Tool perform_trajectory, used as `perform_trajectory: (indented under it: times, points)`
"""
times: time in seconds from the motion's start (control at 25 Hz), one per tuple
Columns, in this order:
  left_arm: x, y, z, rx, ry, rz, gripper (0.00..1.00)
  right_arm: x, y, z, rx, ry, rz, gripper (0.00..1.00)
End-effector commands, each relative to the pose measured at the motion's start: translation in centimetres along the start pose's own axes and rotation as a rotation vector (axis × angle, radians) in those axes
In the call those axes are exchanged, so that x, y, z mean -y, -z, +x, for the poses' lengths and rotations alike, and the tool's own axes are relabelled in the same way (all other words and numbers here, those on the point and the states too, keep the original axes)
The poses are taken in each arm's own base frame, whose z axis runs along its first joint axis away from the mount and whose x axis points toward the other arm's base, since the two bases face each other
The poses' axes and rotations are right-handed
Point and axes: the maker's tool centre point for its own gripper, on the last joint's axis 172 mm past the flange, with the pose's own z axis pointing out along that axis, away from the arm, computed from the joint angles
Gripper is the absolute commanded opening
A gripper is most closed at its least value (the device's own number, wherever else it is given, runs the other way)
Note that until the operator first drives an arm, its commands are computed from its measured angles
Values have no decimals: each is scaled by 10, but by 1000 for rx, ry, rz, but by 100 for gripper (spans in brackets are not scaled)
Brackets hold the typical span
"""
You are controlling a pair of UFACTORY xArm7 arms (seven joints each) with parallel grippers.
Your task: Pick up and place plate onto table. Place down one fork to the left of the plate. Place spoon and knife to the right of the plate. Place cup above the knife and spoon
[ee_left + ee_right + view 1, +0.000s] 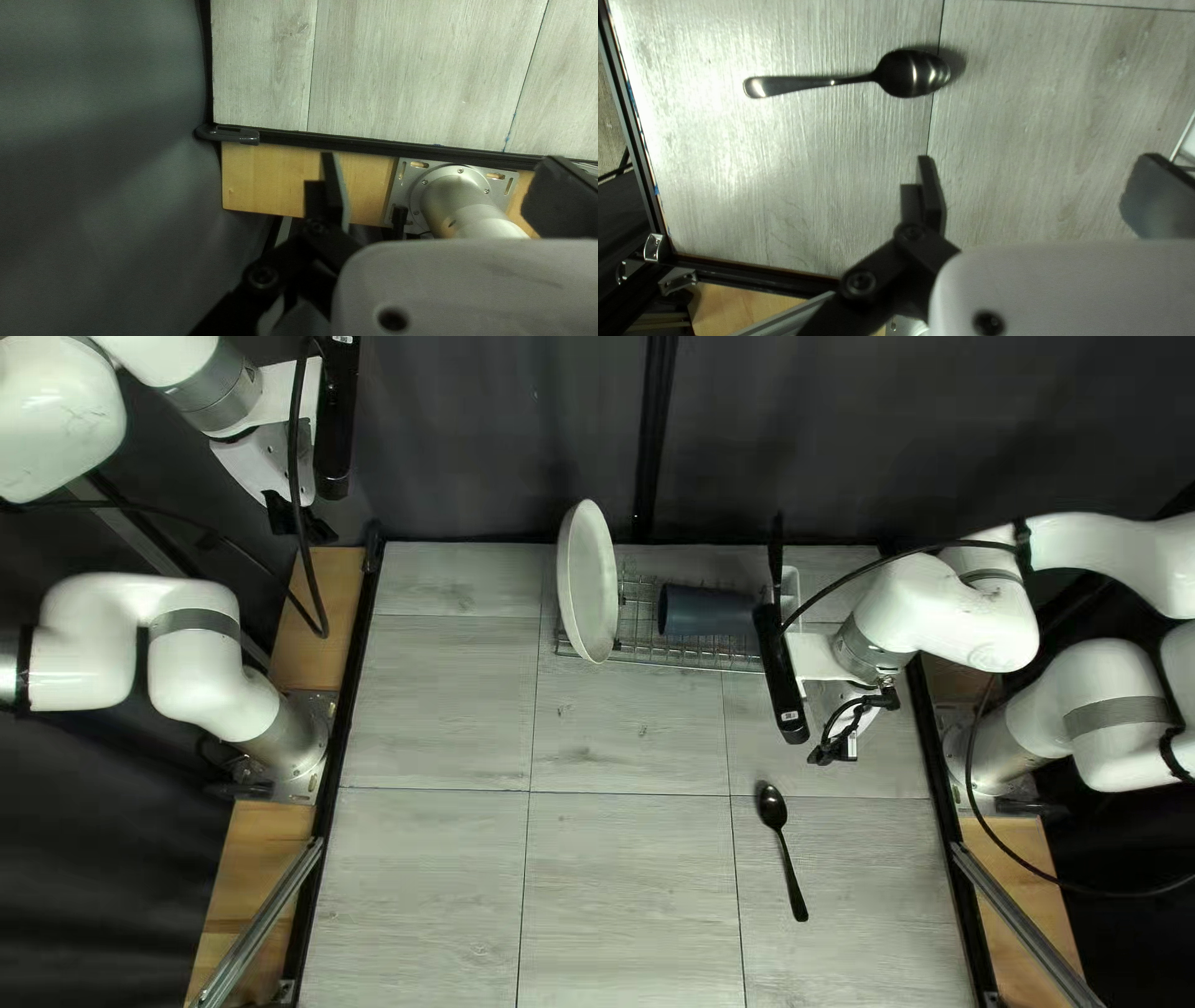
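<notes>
Has left hand [301,525] released near worktop's [623,871] far left corner, right hand [854,732] released inside right edge — with spoon [772,809] toward near right corner, plate [588,583] and cup [707,611] in far-edge rack [679,662].

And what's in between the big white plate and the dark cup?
Just a bare bit of the wire rack, between the plate and the cup. The top left view shows it.
</notes>
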Motion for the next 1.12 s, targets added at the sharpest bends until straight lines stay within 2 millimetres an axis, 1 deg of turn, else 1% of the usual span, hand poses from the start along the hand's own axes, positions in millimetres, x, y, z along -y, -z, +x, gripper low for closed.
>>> perform_trajectory:
  times: [0.04, 0.12, 0.16, 0.2, 0.24, 0.28, 0.32, 0.36, 0.48, 0.52, 0.56, 0.6, 0.64, 0.68, 0.76, 0.8, 0.92, 1.12]
  points:
    - [0, 0, 0, 0, 0, 0, 100, -50, 33, -3, 3, 2, -34, 100]
    - [0, 0, 0, 0, 0, 0, 100, -89, 56, -3, 8, -15, -57, 100]
    - [0, 0, 0, 0, 0, 0, 100, -97, 60, -3, 8, -19, -59, 100]
    - [0, 0, 0, 0, 0, 0, 100, -120, 72, -2, 12, -35, -72, 100]
    - [0, 0, 0, 0, 0, 0, 100, -128, 77, -2, 13, -42, -78, 100]
    - [0, 0, 0, 0, 0, 0, 100, -147, 88, 0, 12, -52, -86, 100]
    - [0, 0, 0, 0, 0, 0, 100, -159, 95, 0, 11, -57, -92, 100]
    - [0, 0, 0, 0, 0, 0, 100, -166, 99, 1, 9, -59, -95, 100]
    - [0, 0, 0, 0, 0, 0, 100, -199, 112, 1, -3, -66, -106, 100]
    - [0, 0, 0, 0, 0, 0, 100, -211, 115, 3, -6, -62, -113, 100]
    - [0, 0, 0, 0, 0, 0, 100, -218, 117, 3, -7, -60, -117, 100]
    - [0, 0, 0, 0, 0, 0, 100, -234, 120, 5, -7, -62, -119, 100]
    - [0, 0, 0, 0, 0, 0, 100, -240, 121, 5, -7, -57, -118, 100]
    - [0, 0, 0, 0, 0, 0, 100, -252, 124, 6, -8, -55, -115, 100]
    - [0, 0, 0, 0, 0, 0, 100, -262, 128, 6, -9, -58, -113, 100]
    - [0, 0, 0, 0, 0, 0, 100, -272, 129, 5, -11, -58, -111, 100]
    - [0, 0, 0, 0, 0, 0, 100, -288, 124, 6, -5, -63, -99, 100]
    - [0, 0, 0, 0, 0, 0, 100, -292, 106, 7, 13, -62, -85, 100]
